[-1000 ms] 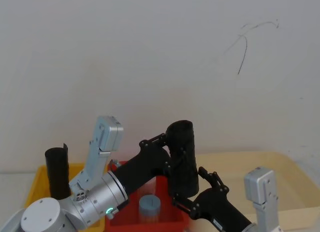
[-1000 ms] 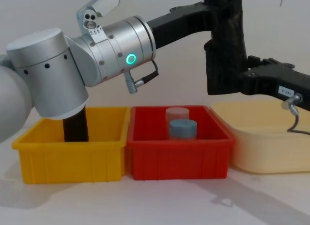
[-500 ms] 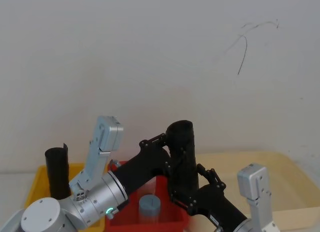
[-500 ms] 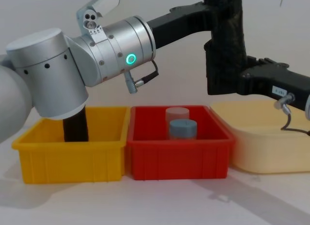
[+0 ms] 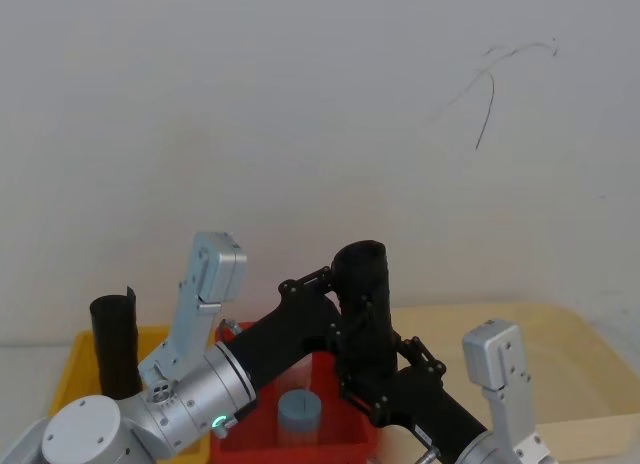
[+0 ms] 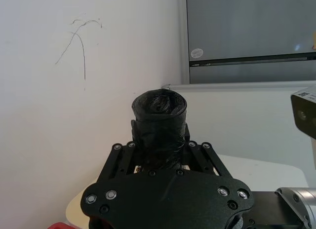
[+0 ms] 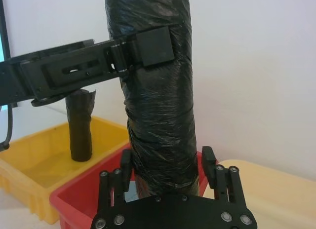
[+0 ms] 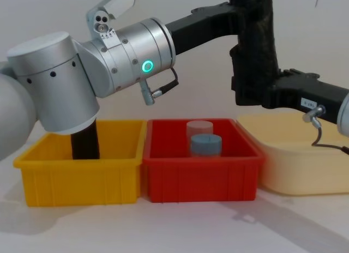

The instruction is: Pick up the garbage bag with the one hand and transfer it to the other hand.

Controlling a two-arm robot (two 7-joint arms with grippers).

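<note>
1. Left end effector (image 5: 345, 302): closed on the upper part of the garbage bag (image 8: 255, 46), which is held upright in the air.
2. Right end effector (image 7: 165, 170): spread open, its fingers (image 7: 209, 165) set to either side of the roll's lower end, not clamped.
3. Garbage bag: positioned above the right edge of the red bin (image 8: 199, 176), clear of the bench (image 8: 163, 226).

Yellow bin (image 8: 82, 179) holding black roll (image 8: 85, 143), red bin (image 8: 199, 179) with two cylinders (image 8: 205, 145), beige tub (image 8: 294, 171)

The left claw (image 6: 159, 151) clamps the garbage bag (image 6: 159, 115) (an upright black roll) before a white wall (image 6: 59, 130).
</note>
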